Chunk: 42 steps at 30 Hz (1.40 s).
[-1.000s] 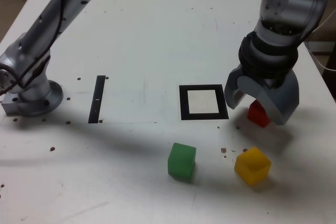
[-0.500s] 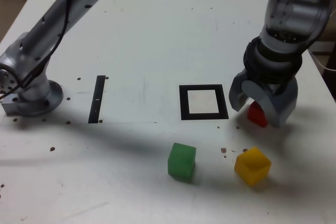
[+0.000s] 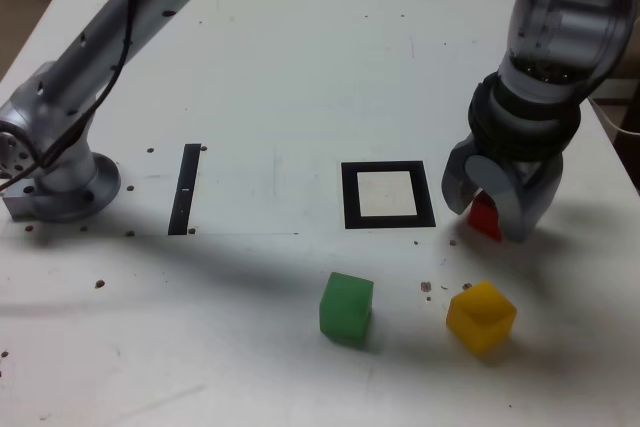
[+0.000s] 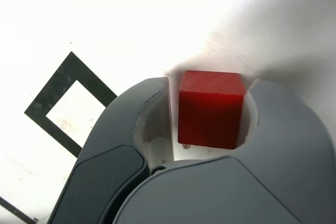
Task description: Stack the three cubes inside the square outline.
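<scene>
The exterior view looks down steeply across the whole table (image 3: 300,67). The wrist view sits close over the gripper (image 4: 210,145), facing down. Both catch the red cube (image 3: 486,215), with the outline (image 3: 388,195) at its 9 o'clock in the exterior view.

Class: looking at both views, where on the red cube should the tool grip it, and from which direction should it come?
Grip the red cube on two opposite flat side faces, coming straight down from above. It sits flat on the table with clear space around it; the tool already straddles it that way.
</scene>
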Each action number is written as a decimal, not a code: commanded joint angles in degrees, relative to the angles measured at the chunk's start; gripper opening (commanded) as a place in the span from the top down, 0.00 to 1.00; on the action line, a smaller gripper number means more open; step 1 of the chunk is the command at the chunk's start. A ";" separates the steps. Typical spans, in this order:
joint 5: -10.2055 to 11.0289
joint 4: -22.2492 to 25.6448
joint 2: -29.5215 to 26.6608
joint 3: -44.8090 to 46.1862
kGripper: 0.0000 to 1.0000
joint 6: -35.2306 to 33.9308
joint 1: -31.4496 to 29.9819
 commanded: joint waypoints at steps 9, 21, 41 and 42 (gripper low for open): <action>-0.74 -0.26 -0.56 0.03 0.72 -0.43 0.04; -0.60 0.06 -9.99 5.73 0.74 -8.16 1.10; -4.77 -8.07 -21.11 29.63 0.74 -29.23 6.47; -4.78 -8.21 -21.24 29.89 0.74 -29.57 6.47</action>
